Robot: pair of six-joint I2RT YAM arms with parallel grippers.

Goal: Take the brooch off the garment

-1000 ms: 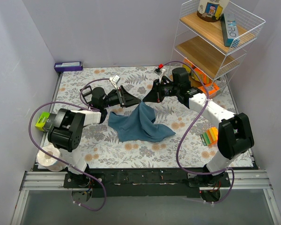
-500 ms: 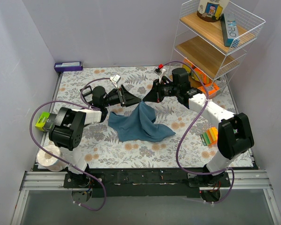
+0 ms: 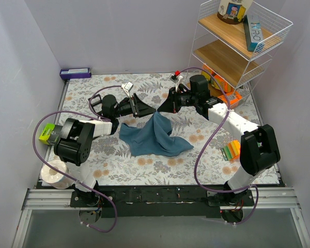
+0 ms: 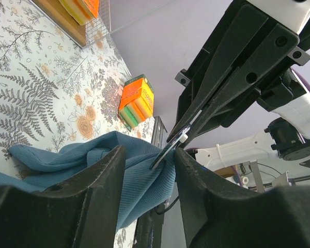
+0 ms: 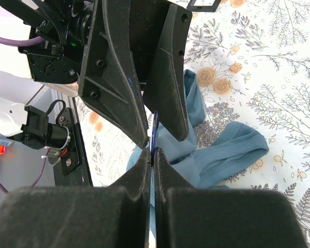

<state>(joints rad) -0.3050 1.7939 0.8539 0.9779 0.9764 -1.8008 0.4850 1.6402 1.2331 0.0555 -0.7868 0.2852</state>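
Note:
The teal garment (image 3: 155, 137) lies crumpled mid-table, with one peak pulled up between the two grippers. My left gripper (image 3: 151, 110) reaches in from the left, and a bunched fold of the garment (image 4: 93, 160) is between its part-open jaws. My right gripper (image 3: 158, 109) meets it from the right, shut on the brooch (image 4: 168, 151). The brooch is a thin disc seen edge-on, still against the cloth. In the right wrist view the brooch (image 5: 153, 132) sticks out of my shut gripper (image 5: 152, 154), between the left fingers (image 5: 119, 88). The top view hides the brooch.
A wire shelf (image 3: 237, 46) stands at the back right with orange boxes (image 3: 222, 85) under it. A pack of coloured sponges (image 3: 231, 151) lies at the right edge. On the left are a green object (image 3: 47, 133), a white roll (image 3: 54, 174) and a purple box (image 3: 75, 73).

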